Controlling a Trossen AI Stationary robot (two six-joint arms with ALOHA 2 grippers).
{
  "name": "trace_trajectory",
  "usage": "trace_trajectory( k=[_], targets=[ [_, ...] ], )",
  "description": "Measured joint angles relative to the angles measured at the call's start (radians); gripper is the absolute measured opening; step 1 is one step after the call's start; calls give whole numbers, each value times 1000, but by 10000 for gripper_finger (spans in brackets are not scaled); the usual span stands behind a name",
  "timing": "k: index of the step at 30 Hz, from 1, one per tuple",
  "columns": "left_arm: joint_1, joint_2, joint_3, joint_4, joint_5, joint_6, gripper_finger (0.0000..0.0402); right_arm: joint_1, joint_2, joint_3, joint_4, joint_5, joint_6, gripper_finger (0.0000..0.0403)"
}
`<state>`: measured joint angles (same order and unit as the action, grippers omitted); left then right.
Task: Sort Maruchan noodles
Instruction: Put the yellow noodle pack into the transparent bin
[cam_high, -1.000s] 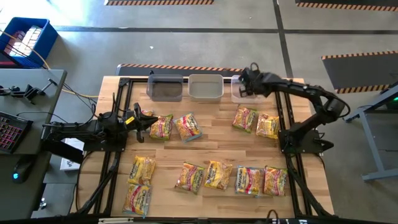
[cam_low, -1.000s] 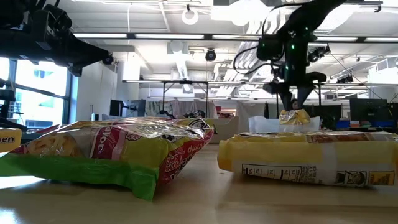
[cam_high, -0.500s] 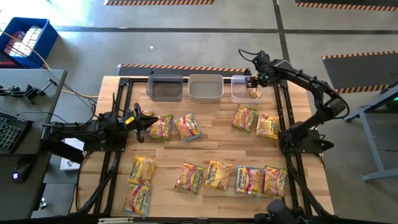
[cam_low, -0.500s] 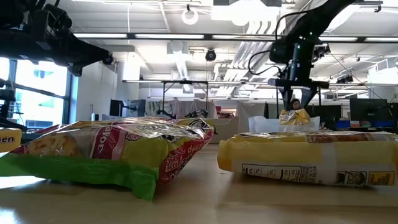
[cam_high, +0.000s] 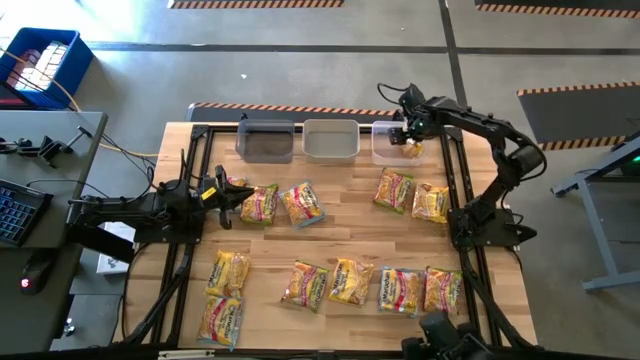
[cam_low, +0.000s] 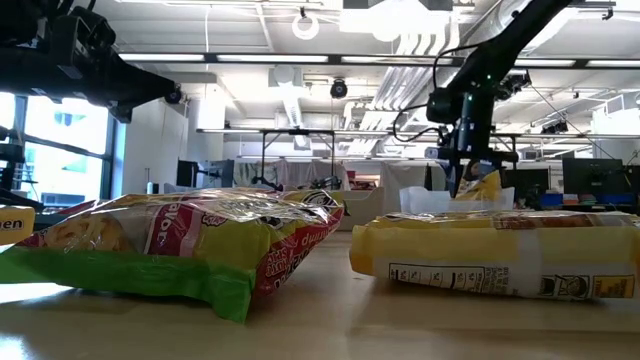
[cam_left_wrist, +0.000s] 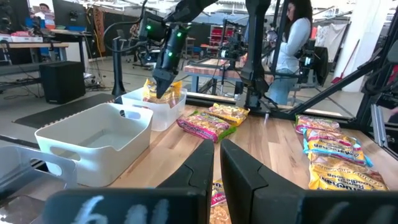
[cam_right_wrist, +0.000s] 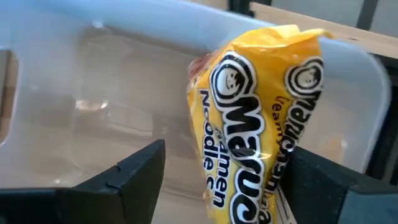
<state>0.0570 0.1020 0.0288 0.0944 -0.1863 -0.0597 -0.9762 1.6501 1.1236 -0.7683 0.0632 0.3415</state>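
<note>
Several Maruchan noodles packets lie flat on the wooden table (cam_high: 350, 235), among them two near my left gripper (cam_high: 260, 203) and a row along the near edge (cam_high: 350, 283). One yellow packet (cam_right_wrist: 249, 118) stands on end in the clear bin (cam_high: 390, 145) at the far right, leaning on its wall. My right gripper (cam_right_wrist: 227, 152) hangs over that bin, pointing steeply down, open, one finger on either side of the packet. My left gripper (cam_high: 222, 192) waits shut and level at the table's left. My right gripper stands astride the upright yellow packet from above. Its one finger (cam_right_wrist: 311, 177) shows right beside the packet's edge (cam_right_wrist: 283, 155), and I cannot tell whether they touch. The packet rests in the bin on its lower end.
A grey bin (cam_high: 266, 140) and a white bin (cam_high: 331, 139) stand left of the clear one along the far edge. The right arm's base (cam_high: 485, 225) sits at the right. A person (cam_left_wrist: 292, 43) stands beyond the table.
My right gripper has swung a little toward the table's right over the clear bin, sunk and tipped steeper, and its fingers have spread wider, letting go of the yellow packet. The packet now leans tilted in the bin.
</note>
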Motion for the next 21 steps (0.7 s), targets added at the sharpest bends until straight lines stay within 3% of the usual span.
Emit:
trace_trajectory(
  k=[6,18,21],
  targets=[
    [0,0,0,0,0,0,19,0,0,0,0,-23,-16,213],
    [0,0,0,0,0,0,19,-1,0,31,-37,-12,-31,23],
    [0,0,0,0,0,0,19,-1,1,76,-94,-12,-11,5]
  ],
)
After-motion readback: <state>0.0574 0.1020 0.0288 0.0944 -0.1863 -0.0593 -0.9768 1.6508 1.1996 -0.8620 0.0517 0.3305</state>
